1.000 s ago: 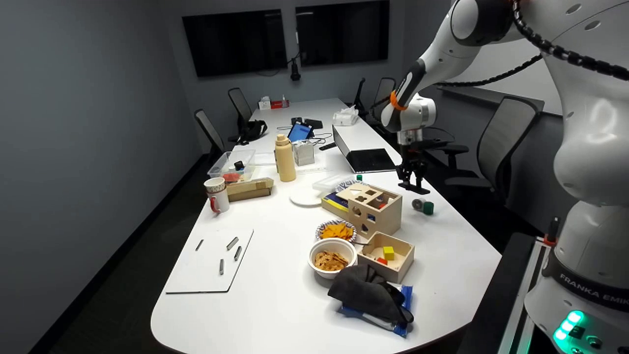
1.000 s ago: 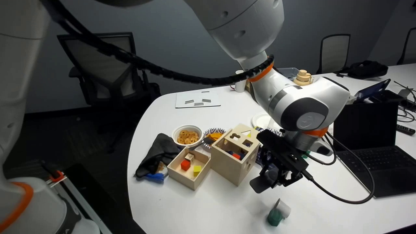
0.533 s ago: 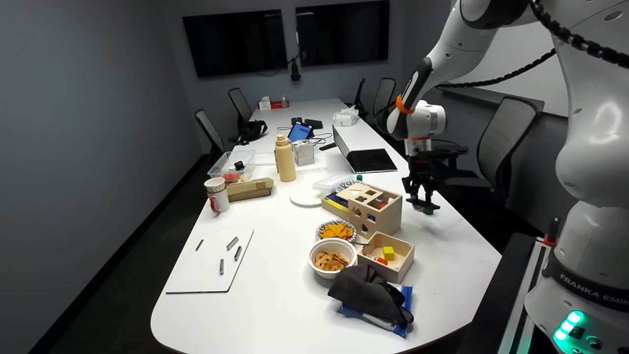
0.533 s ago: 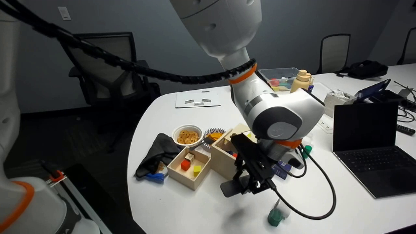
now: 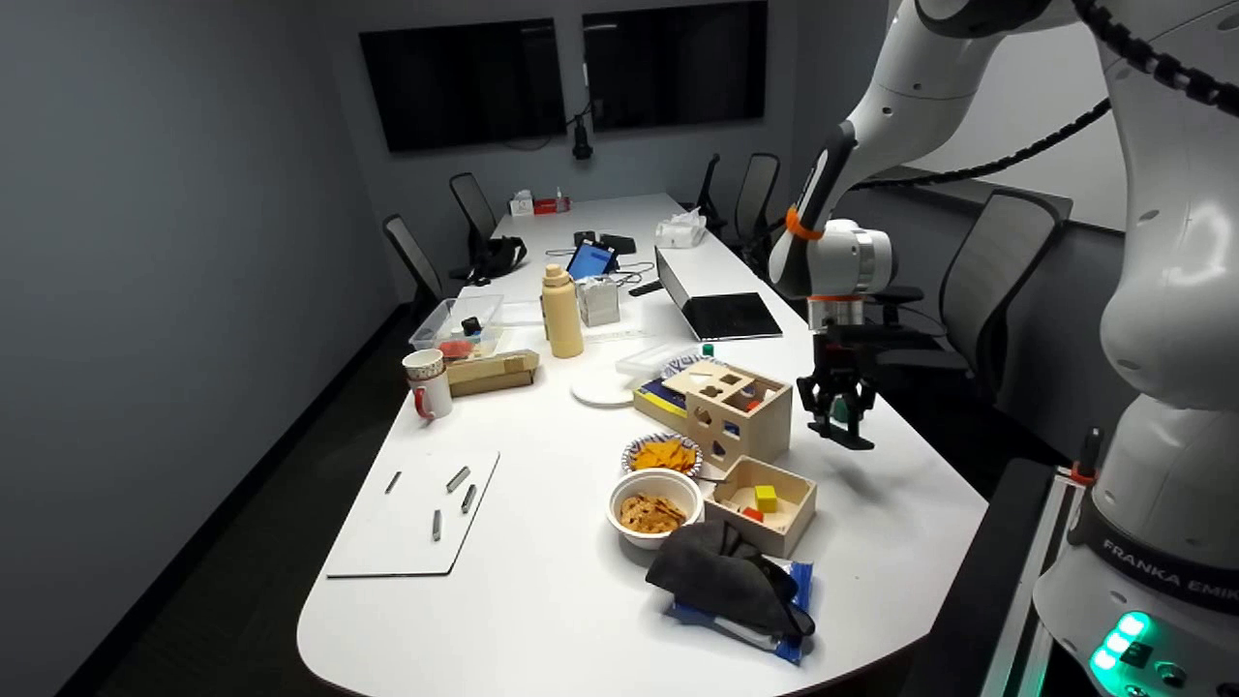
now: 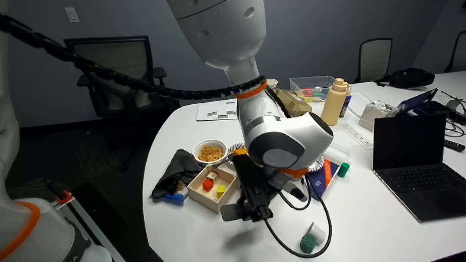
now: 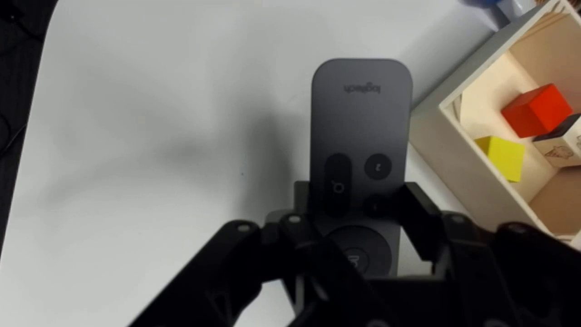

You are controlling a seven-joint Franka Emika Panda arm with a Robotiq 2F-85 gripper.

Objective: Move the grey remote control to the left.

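Grey-walled room; a long white surface (image 5: 542,590) with a rounded near end takes up the middle of the frame in an exterior view.

Position of grey remote control (image 7: 361,122): centre of the wrist view, lettered end toward the top of the frame. Raised off the surface, soft shadow under it in both exterior views. Left of it in the wrist view, plain white surface runs out to an edge at far left, dark floor (image 7: 16,59) past that. Right of it, corner of a shallow tray (image 7: 458,168) appears just beside; height difference not readable from there.

State of gripper (image 7: 356,200): fingers drawn in on the remote's two long sides at the button area, remote held between them, lettered end projecting past the fingertips.

Materials. Remote: matte, flat, slim, rounded corners, dark buttons, larger ring pad partly hidden by the gripper. Tray: pale wood, straight walls; inside, red cube (image 7: 538,111), yellow cube (image 7: 501,156), wooden block (image 7: 560,150) printed with an ice-cream cone.

Further out: wooden shape box (image 5: 765,431) with cut-out holes, above the tray in the frame. White round bowl (image 5: 668,483) of cookies to the tray's left; crumpled dark cloth (image 5: 721,576) over a blue packet (image 5: 801,590) below. Green cylinder (image 6: 308,243) beside a pale cylinder (image 6: 317,233), lower right of an exterior view.
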